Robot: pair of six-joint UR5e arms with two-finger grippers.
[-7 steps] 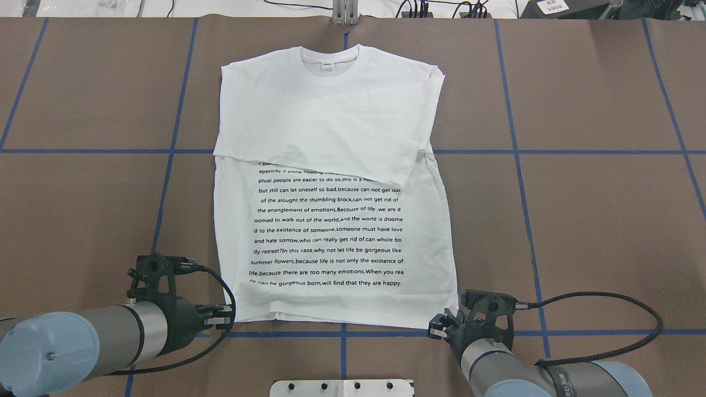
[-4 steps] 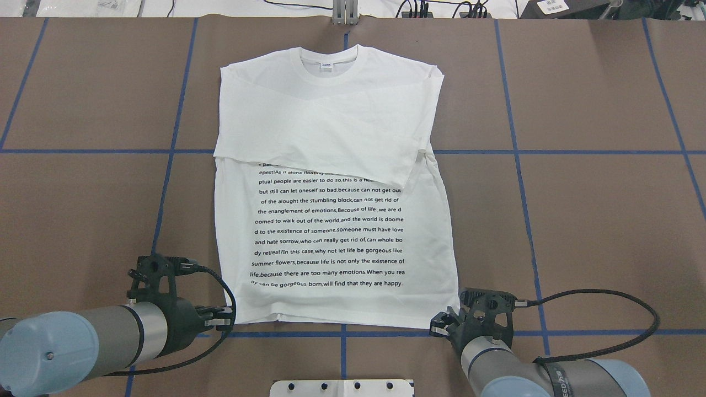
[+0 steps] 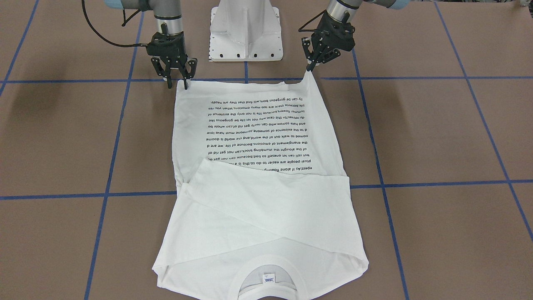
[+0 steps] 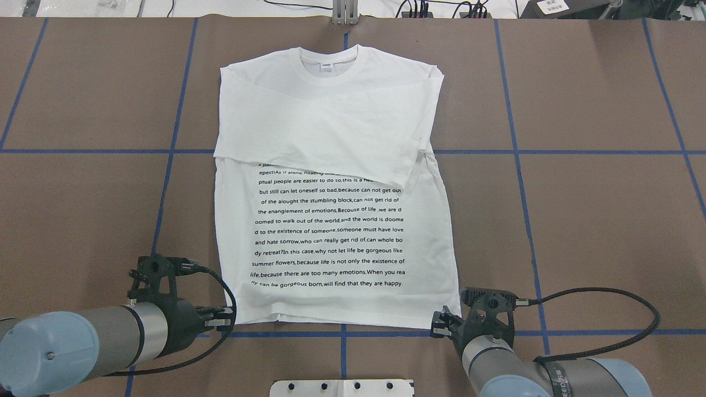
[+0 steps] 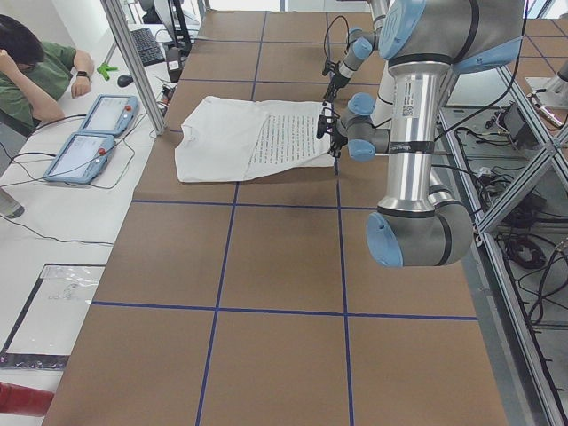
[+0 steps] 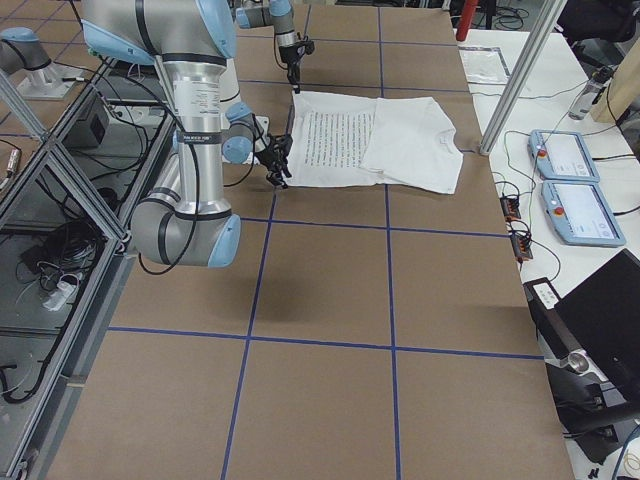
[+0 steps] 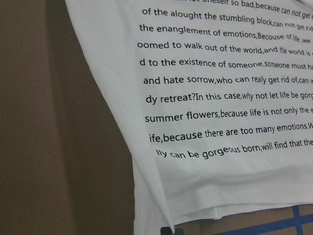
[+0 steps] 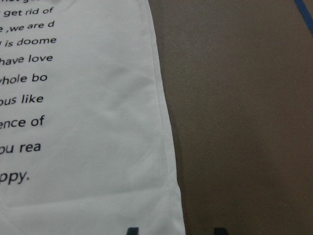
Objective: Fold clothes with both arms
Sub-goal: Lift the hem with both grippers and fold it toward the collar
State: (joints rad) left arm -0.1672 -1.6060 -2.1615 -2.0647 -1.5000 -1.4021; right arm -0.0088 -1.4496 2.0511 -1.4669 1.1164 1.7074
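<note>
The white shirt point(image 4: 331, 127) lies flat on the brown table, collar at the far side, its sleeves folded across the chest above the black text block point(image 4: 331, 231). My left gripper point(image 4: 225, 318) is at the near-left hem corner. In the front-facing view that gripper point(image 3: 310, 70) is shut on the corner, which rises to a point. My right gripper point(image 3: 178, 83) stands open, a finger on each side of the other hem corner. The right wrist view shows that corner of the shirt point(image 8: 88, 147) between two dark fingertips.
The white pedestal base point(image 3: 245, 29) stands between the two arms at the table's near edge. Blue tape lines point(image 4: 513, 151) cross the brown tabletop. Beyond the far edge sit two teach pendants point(image 5: 89, 133), an aluminium post point(image 5: 138, 67) and a seated person point(image 5: 27, 71).
The right gripper has edged slightly in at the near-right hem corner. The shirt's lower part has shifted a hair. The left arm looks unmoved.
</note>
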